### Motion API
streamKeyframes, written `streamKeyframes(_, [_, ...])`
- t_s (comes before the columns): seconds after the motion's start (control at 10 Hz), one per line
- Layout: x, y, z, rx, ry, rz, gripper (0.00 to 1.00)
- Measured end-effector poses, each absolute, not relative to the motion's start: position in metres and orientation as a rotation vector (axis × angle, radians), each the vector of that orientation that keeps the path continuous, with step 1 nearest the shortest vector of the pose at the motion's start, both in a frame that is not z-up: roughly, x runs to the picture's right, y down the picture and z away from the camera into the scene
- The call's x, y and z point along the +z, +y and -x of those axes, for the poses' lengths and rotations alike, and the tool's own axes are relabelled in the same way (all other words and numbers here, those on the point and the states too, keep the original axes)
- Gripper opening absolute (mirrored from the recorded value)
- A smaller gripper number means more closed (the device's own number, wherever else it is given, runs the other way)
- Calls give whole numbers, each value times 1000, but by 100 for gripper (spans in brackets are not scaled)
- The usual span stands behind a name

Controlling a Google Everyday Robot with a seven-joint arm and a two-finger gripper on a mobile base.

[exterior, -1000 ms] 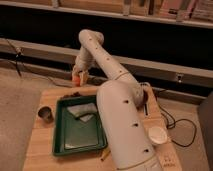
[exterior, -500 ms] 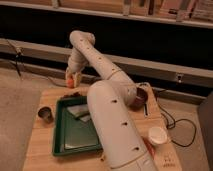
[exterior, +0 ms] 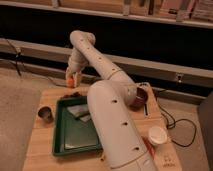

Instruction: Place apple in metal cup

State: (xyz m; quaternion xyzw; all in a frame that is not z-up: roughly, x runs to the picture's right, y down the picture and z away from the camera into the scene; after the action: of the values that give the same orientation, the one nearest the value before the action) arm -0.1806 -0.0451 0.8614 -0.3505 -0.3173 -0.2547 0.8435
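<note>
No readable writing anywhere; the claw [exterior: 73,80] grips the apple [exterior: 70,77] over the table [exterior: 38,144] at its far edge

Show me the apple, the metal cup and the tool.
apple [exterior: 70,78]: camera view, its orange side.
metal cup [exterior: 45,114]: camera view, its grey wall.
tool [exterior: 72,76]: camera view, its tip, shut on the apple above the table's [exterior: 42,142] far edge.

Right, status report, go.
Gripper above table far-left edge, shut on apple. Metal cup on table, left of green tray. Nothing seen between apple and cup.
</note>
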Motion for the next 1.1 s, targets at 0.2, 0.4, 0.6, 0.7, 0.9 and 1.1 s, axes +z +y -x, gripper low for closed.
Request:
streamKeyframes(0.2, [853, -37, 199, -580, -659, 751, 0])
streamKeyframes(0.4, [836, -26, 213, -610, -620, 744, 0])
streamKeyframes(0.6, [822, -18, 205, -585, -584, 728, 0])
streamKeyframes(0.7, [821, -17, 195, -562, -567, 723, 0])
streamKeyframes(0.9, [816, -14, 159, -488, -530, 714, 0])
streamKeyframes(1.1, [819, -15, 115, -435, -517, 717, 0])
